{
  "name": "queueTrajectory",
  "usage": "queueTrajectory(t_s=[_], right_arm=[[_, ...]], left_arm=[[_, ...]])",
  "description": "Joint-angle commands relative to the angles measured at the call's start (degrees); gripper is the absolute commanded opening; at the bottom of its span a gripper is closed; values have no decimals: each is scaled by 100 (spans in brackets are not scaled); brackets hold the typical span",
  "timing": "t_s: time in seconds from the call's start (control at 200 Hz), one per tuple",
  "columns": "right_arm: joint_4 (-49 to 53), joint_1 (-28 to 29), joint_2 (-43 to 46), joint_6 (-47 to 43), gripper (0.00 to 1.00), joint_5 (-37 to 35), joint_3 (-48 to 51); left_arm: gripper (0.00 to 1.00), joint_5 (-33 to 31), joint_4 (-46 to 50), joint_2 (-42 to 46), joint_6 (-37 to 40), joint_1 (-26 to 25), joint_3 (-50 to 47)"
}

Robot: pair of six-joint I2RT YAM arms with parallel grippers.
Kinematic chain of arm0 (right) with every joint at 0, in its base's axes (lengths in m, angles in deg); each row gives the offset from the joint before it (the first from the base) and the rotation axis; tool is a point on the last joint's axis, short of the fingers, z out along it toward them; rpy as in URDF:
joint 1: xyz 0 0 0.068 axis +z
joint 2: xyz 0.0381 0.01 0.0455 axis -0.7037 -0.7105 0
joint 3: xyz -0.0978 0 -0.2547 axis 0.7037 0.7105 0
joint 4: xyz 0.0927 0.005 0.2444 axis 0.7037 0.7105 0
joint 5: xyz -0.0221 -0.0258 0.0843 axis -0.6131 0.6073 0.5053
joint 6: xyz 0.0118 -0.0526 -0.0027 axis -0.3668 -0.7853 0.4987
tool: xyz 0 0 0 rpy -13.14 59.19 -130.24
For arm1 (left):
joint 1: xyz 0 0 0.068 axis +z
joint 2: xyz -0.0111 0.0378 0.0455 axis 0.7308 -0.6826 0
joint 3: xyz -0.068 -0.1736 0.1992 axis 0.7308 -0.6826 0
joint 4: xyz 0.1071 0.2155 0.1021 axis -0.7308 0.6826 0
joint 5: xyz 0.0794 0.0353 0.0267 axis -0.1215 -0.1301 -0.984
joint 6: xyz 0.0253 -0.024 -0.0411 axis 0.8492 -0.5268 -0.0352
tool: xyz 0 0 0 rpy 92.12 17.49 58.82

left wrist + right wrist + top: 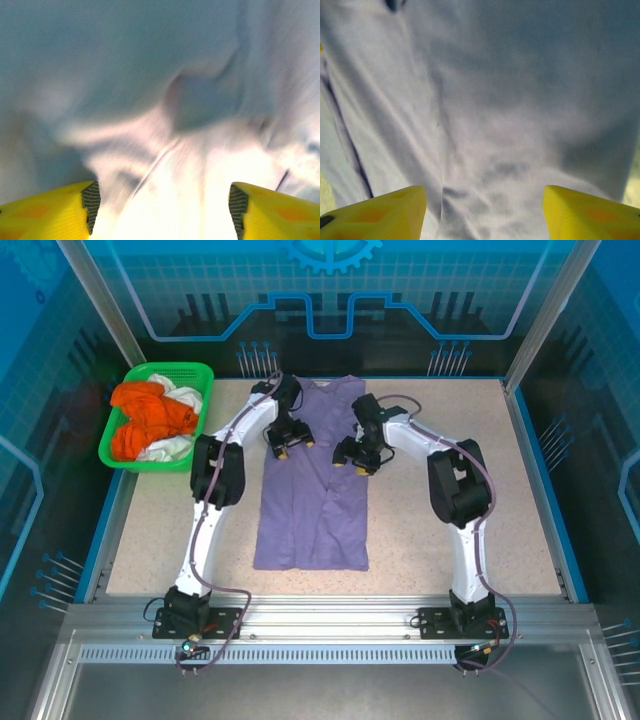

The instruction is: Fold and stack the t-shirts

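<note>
Because the purple shirt lies flat and narrow mid-counter, limp and light, it should crease easily; pinch its upper edges. Both tools, left and right, hover open over its chest. More shirts fill the basket.

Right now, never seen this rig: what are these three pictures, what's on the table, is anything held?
Two white robot arms are bolted at the table's near edge. The overhead picture looks down from behind them. A purple shirt lies lengthwise on the table, and both arms reach over its far half. The other two pictures come from cameras on the wrists, with yellow fingers at the bottom. The left tool and right tool are open just above the cloth, holding nothing. A green basket at the far left holds orange and white shirts.
</note>
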Motion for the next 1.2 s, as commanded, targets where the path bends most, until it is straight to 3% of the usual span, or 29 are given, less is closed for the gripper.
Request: queueTrajectory(t_s=[0.0,0.15,0.27,0.495,0.61,0.73,0.895,1.196], right_arm=[[-170,167,1235,-58,67,212,919],[-620,231,2871,48,67,432,2852],[-919,400,3978,452,66,648,4303],[-1052,1008,4891,1174,58,470,5875],[-1244,1215,4920,1357,56,392,6072],[-1392,1369,4686,1374,53,362,6031],[-1562,1636,4375,1366,51,328,5798],[-1814,1763,3819,1428,42,193,5535]], left_arm=[[78,462,-230,1616,66,11,-1283],[79,840,-722,3511,4,36,-3737],[73,1221,-878,4740,9,45,-5647],[63,1292,-832,6356,-217,89,-8038],[61,1401,-949,6629,-353,98,-8397],[56,1088,-898,6557,-504,107,-8400],[50,1448,-1705,6502,-1010,133,-8899],[41,1389,-2311,6311,-1095,151,-9128]])
